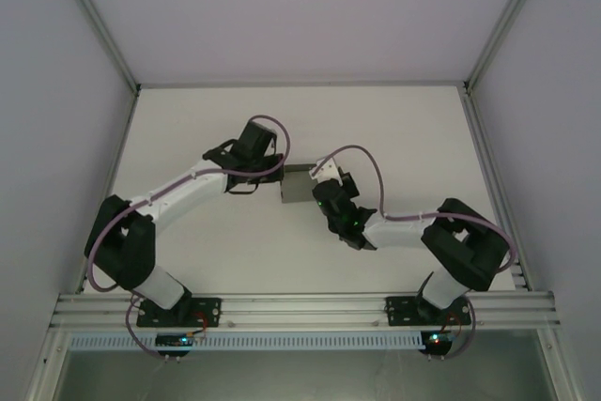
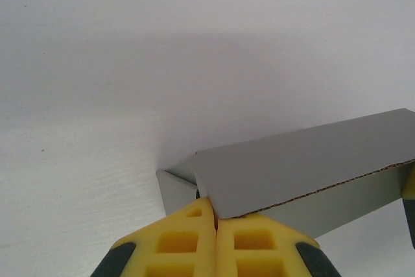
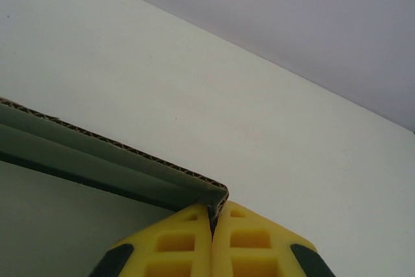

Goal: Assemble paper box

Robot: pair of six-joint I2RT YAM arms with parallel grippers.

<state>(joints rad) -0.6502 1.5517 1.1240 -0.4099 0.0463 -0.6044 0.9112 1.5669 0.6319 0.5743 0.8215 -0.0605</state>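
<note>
Seen from above, a white table sits inside a pale-walled enclosure. Two black-and-white robot arms reach in from the bottom edge of the frame, and their wrists meet near the middle. The left arm bends in from the lower left and the right arm from the lower right. Between their tips lies the paper box, a small grey card shape just left of the picture's centre. One arm touches it on each side.

In the left wrist view, the left gripper shows at the bottom centre. Its two yellow fingers are pressed together, pinching the lower corner of a grey flap. The box stretches from there toward the right edge of the frame, with its flap tilted and a raw brown cut edge along the lower side. A short grey wall stands at its left end. The rest of the frame is bare white tabletop.

In the right wrist view, the right gripper is also at the bottom centre. Its yellow fingers are closed on a corner of the card where the corrugated edge shows. The box runs from that corner to the left edge of the frame, its greenish-grey inner face filling the lower left. White tabletop and a pale wall lie beyond.
</note>
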